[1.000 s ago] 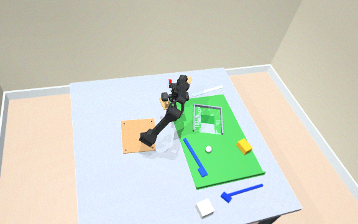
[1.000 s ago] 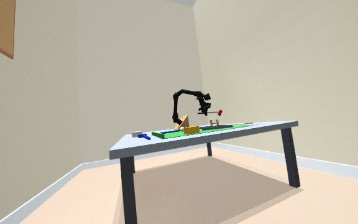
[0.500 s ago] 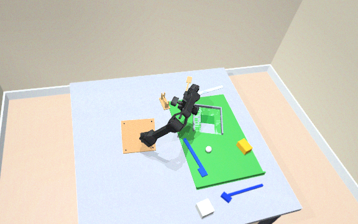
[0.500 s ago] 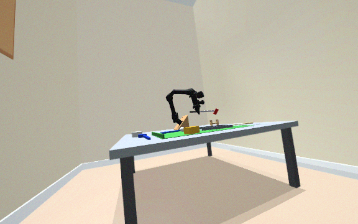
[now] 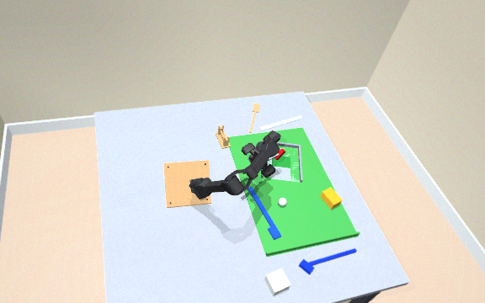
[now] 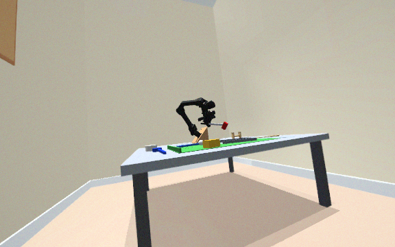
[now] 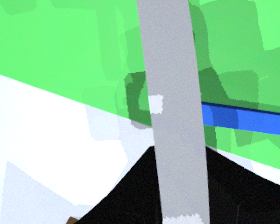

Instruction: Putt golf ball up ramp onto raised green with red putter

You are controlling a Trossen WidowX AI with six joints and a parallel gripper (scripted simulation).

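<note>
My gripper (image 5: 269, 154) (image 6: 209, 122) is shut on the grey shaft of the red putter (image 6: 217, 123) (image 7: 173, 129) and holds it in the air above the green mat (image 5: 310, 229) (image 7: 51, 36). The putter's red head (image 5: 280, 154) (image 6: 224, 125) hangs over the ramp and raised green (image 5: 290, 163), which is edged by a grey rail (image 5: 301, 166). The white golf ball (image 5: 283, 202) lies on the mat in front of the ramp, well clear of the putter.
A blue putter (image 5: 264, 212) (image 7: 244, 119) lies on the mat left of the ball, another blue putter (image 5: 327, 260) off the mat in front. A yellow block (image 5: 331, 198), a white cube (image 5: 278, 281), a tan putter (image 5: 254, 115), a tan stand (image 5: 223, 137) and a white bar (image 5: 281, 122) lie around.
</note>
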